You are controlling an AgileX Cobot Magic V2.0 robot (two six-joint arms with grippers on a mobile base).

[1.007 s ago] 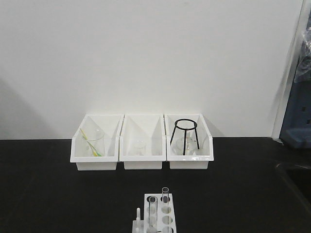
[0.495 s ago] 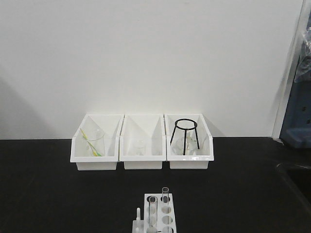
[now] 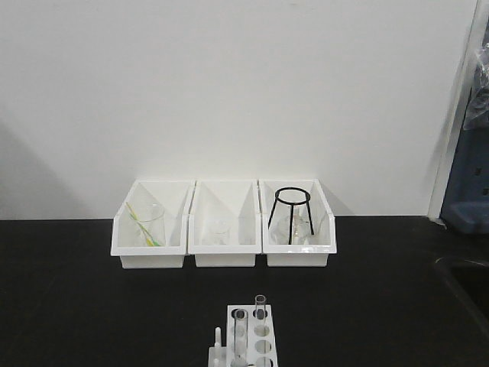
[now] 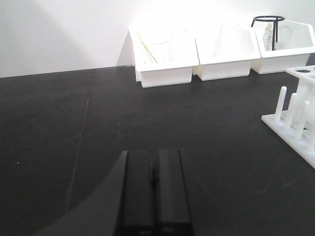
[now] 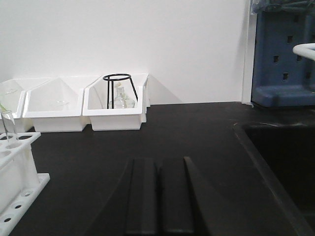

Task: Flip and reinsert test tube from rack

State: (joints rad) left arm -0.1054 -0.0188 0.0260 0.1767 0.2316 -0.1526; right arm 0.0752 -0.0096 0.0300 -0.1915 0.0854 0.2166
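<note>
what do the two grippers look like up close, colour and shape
Only the wrist views show them. The left gripper is matte black, with two flat, rectangular finger bars side by side and a smooth curved black piece sweeping off to one side. The right gripper is the same matte black, its flat fingers flanked by angled black pieces on both sides. No cables, labels or markings are visible.

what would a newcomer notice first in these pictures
Three white bins lined up against the pale wall at the back of the black table stand out first, the rightmost holding a black wire tripod. Nearer the camera, the small white rack holds two upright glass test tubes. Both wrist views show closed jaws resting low, holding nothing.
</note>
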